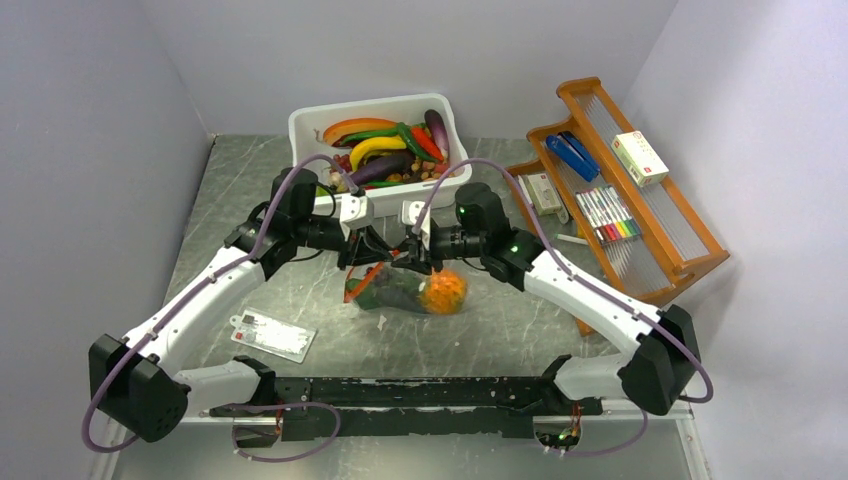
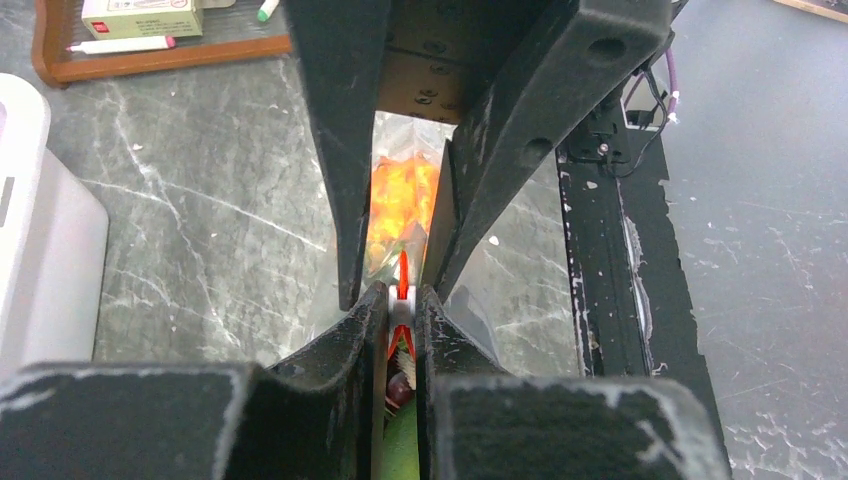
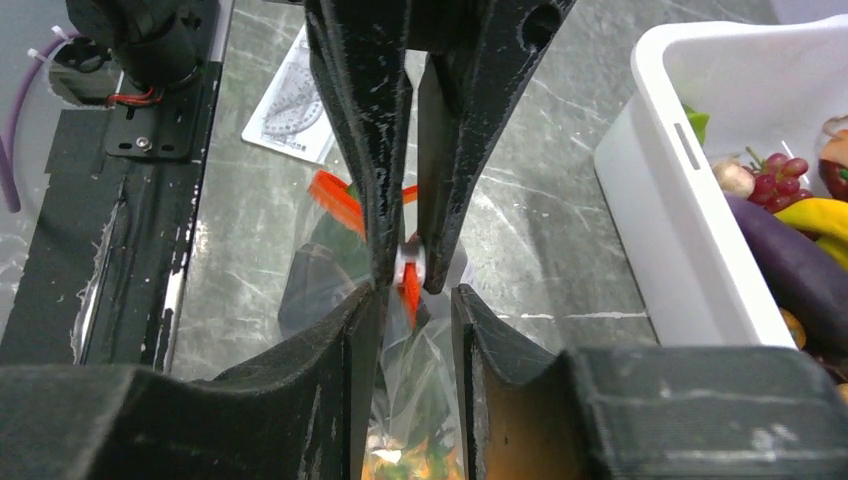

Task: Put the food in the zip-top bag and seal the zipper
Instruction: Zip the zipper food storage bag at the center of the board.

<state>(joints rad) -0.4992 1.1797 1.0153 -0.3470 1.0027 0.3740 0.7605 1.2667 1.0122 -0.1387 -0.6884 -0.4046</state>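
The clear zip-top bag [image 1: 392,290] lies at the table's middle with the orange pineapple [image 1: 443,291] and a green piece [image 1: 395,296] inside it. My left gripper [image 1: 368,252] [image 2: 401,295] is shut on the zipper [image 2: 403,268], pinching its white slider [image 3: 409,262] on the orange-red strip [image 3: 330,195]. A dark grape [image 2: 398,390] shows in the bag below the pinch. My right gripper [image 1: 418,258] [image 3: 413,292] faces the left one tip to tip. Its jaws stand apart on either side of the bag's film, without pressing on it.
A white tub [image 1: 310,125] of toy vegetables stands just behind the grippers. An orange wooden rack [image 1: 690,255] with pens and boxes is at the right. A white card [image 1: 272,334] lies at the front left, and a black rail [image 1: 420,392] runs along the near edge.
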